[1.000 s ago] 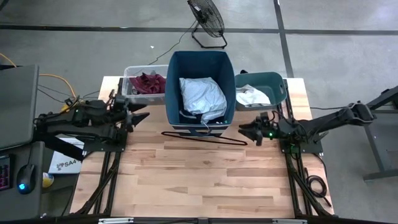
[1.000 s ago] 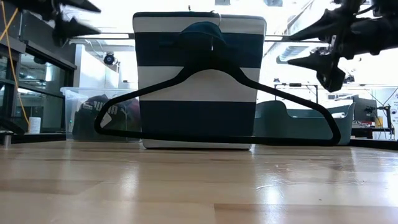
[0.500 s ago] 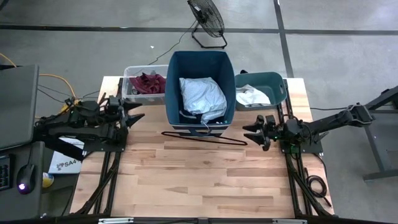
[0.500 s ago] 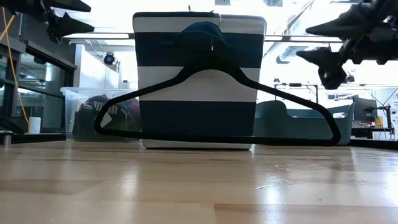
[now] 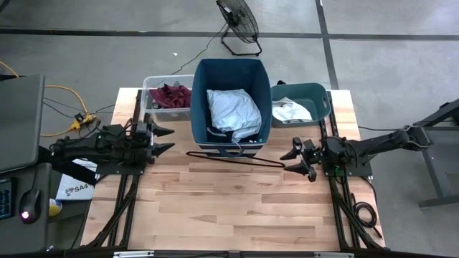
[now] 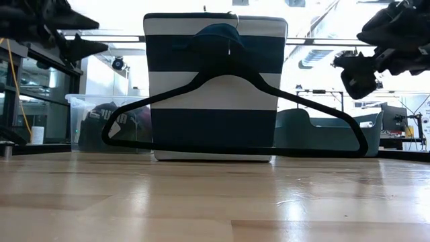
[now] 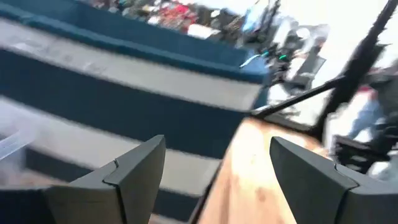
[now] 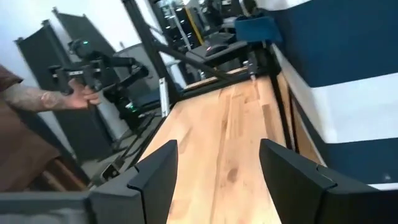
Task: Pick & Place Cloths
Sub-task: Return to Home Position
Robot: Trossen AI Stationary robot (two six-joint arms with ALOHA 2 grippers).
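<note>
Left pincer [image 5: 167,139] lowered by left surface [image 5: 229,208] edge, right pincer [image 5: 293,163] drawn back toward right edge; each spread wide, nothing held. Cloths [image 5: 233,111] seen sorted in bins [image 5: 231,61] along far edge. Sorting judged complete; hanger [image 5: 237,159] untouched.

The table [image 6: 215,202] is made of planked wood, varnished to a soft sheen. The clear bin [image 5: 149,84] is moulded in glossy plastic. The hanger [image 6: 215,151] is finished matt black. Soft, crumpled pale cloth [image 5: 233,111] is seen in the blue bin [image 5: 231,66].
</note>
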